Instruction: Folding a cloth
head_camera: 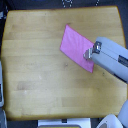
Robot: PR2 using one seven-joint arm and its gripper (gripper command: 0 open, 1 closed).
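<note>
The pink-magenta cloth point(76, 46) lies flat on the wooden table point(40, 60), right of the middle, turned at an angle. My gripper point(88, 53) reaches in from the exterior view's right, its tip over the cloth's right edge. The fingers are small and blurred, so I cannot tell if they are open or shut, or if they touch the cloth. The arm's grey-white body hides part of the cloth's right corner.
The table's edges show on all sides. A white object point(1, 87) stands off the left edge. White and dark parts point(107, 121) sit below the front edge at the lower right.
</note>
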